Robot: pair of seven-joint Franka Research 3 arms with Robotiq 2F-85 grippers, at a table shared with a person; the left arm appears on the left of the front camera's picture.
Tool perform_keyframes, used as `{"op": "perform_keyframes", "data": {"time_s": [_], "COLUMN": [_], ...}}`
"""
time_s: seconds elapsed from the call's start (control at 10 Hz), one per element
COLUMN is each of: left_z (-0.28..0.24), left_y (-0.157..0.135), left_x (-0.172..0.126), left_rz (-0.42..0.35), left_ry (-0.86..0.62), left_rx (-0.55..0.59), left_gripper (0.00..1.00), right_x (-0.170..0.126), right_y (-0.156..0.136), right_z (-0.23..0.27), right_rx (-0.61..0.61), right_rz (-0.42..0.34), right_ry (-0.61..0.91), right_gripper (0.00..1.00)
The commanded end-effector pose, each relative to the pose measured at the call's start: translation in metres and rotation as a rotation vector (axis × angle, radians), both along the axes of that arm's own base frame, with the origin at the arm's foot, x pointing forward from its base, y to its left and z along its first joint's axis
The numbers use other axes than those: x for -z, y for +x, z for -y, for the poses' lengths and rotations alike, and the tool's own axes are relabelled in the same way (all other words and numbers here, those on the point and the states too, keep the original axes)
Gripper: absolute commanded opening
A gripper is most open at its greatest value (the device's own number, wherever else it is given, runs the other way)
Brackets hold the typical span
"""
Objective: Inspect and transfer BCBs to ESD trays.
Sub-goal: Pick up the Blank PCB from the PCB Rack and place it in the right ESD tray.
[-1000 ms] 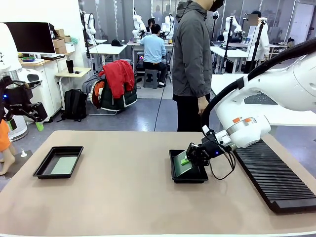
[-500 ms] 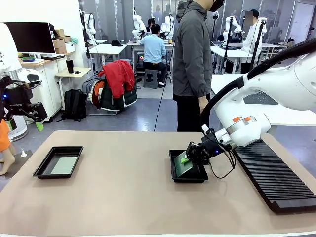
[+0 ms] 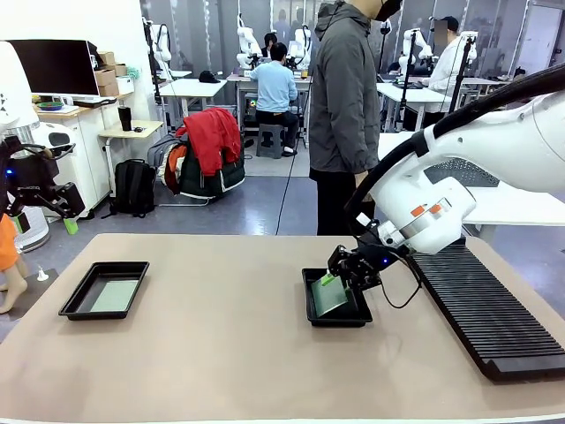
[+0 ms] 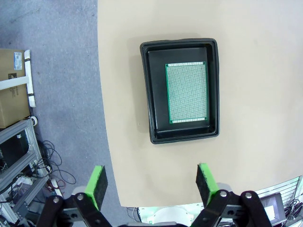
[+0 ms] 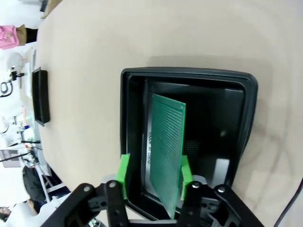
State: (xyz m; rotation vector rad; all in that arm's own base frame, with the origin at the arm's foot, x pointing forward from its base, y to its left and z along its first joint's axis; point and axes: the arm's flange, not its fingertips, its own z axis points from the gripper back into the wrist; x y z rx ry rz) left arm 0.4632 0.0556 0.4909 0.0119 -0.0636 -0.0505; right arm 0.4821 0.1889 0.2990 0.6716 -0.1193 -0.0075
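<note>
Right wrist view shows you the right claw (image 5: 152, 176) spread around a tilted BCB (image 5: 164, 153) in its tray (image 5: 130, 118); the left claw (image 4: 151, 182) gapes above a tray already filled.

Only one line of print can be read with any certainty. In the right wrist view a short line of pale print runs along the floor of the black ESD tray (image 5: 227, 118), just ahead of the right end effector (image 5: 152, 177) and beside the green BCB (image 5: 165, 151) that stands tilted between its pads; the letters read "Made in China". A cardboard box (image 4: 12, 90) on the floor, well off to one side of the left end effector (image 4: 151, 187), carries a label too blurred to read.
</note>
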Motion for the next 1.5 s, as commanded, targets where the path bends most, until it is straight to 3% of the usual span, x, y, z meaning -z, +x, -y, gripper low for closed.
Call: {"op": "perform_keyframes", "data": {"time_s": [0.0, 0.1, 0.3, 0.5, 1.0, 1.4], "left_z": [-0.001, -0.001, -0.001, -0.001, -0.001, -0.001], "left_y": [0.000, 0.000, 0.000, 0.000, 0.000, 0.000], "left_x": [0.001, 0.001, 0.001, 0.001, 0.001, 0.001], "left_rz": [0.003, 0.003, 0.003, 0.003, 0.003, 0.003], "left_ry": [0.001, 0.001, 0.001, 0.001, 0.001, 0.001], "left_rx": [-0.002, -0.002, -0.002, -0.002, -0.002, -0.002], "left_gripper": [1.00, 1.00, 1.00, 1.00, 1.00, 1.00], "right_x": [-0.017, -0.024, -0.042, -0.062, -0.104, -0.109], "right_y": [-0.004, -0.005, -0.008, -0.014, -0.029, -0.031], "right_z": [-0.011, -0.013, -0.015, -0.015, -0.010, -0.007], "right_rx": [0.013, 0.016, 0.015, 0.010, -0.008, -0.034], "right_rz": [-0.012, -0.005, -0.006, -0.015, -0.019, -0.009], "right_ry": [-0.143, -0.182, -0.278, -0.404, -0.557, -0.537], "right_gripper": [0.75, 0.86, 1.00, 1.00, 1.00, 1.00]}}
